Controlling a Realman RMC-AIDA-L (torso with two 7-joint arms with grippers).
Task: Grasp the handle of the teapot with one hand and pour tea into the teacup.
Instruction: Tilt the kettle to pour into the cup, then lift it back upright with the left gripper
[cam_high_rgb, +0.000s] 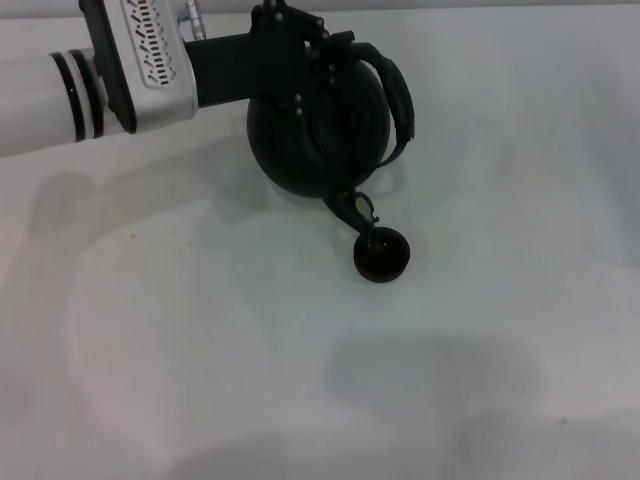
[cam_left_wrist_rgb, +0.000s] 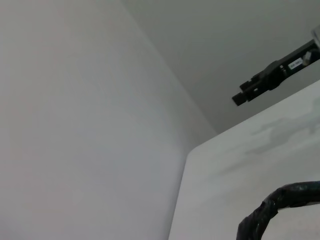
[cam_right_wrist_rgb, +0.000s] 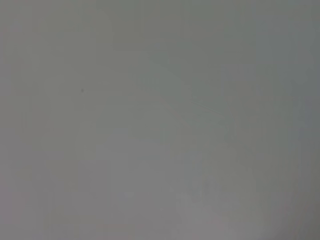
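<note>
Matte black round teapot (cam_high_rgb: 318, 125) tilts, spout over teacup (cam_high_rgb: 381, 254); left tool (cam_high_rgb: 300, 50) seemingly clamped on handle (cam_high_rgb: 398, 90).

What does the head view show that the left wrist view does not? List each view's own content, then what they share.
Head view only: the left gripper on the tilted teapot, whose spout dips over the teacup, and the white left arm.
Left wrist view only: a black bar-shaped device against the grey background beyond the table's far edge, possibly the right gripper.
Both: the rough black handle and the white table.
</note>
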